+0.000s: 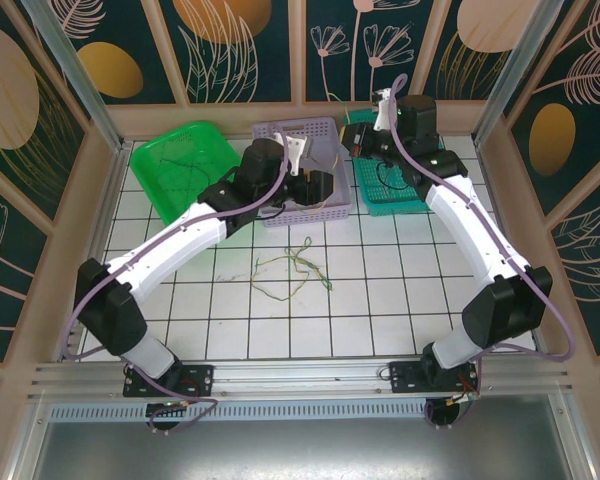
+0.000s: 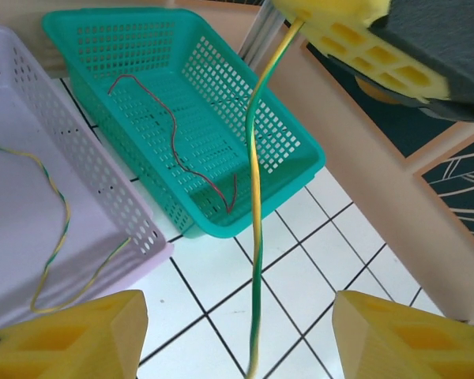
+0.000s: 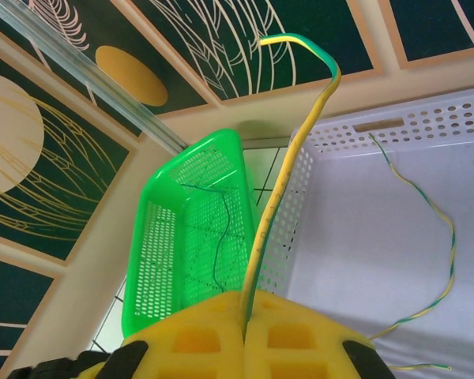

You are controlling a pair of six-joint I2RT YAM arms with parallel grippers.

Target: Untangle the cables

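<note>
A: Right gripper state?
B: Right gripper (image 3: 245,309) was clamped on a yellow-green cable (image 2: 258,229), pads pressed together. The cable rose out of them and curled over at its free end.
A: Left?
B: Left gripper (image 2: 238,320) was open, jaws fairly wide. The same cable ran down between its pads and, as far as I could tell, touched neither.
A: Where?
B: Both were at the far side of the tiled table (image 1: 380,300), by the lavender basket (image 3: 426,118) and the teal basket (image 2: 300,134).
A: Other cables?
B: A loose tangle (image 1: 292,268) lay on the tiles mid-table, well apart from both grippers. A yellow-green strand (image 2: 64,213) lay in the lavender basket and a red cable (image 2: 174,142) in the teal one. A thin dark strand (image 3: 221,229) lay in the green basket (image 3: 174,237). It looked dark green or black, too thin to call.
</note>
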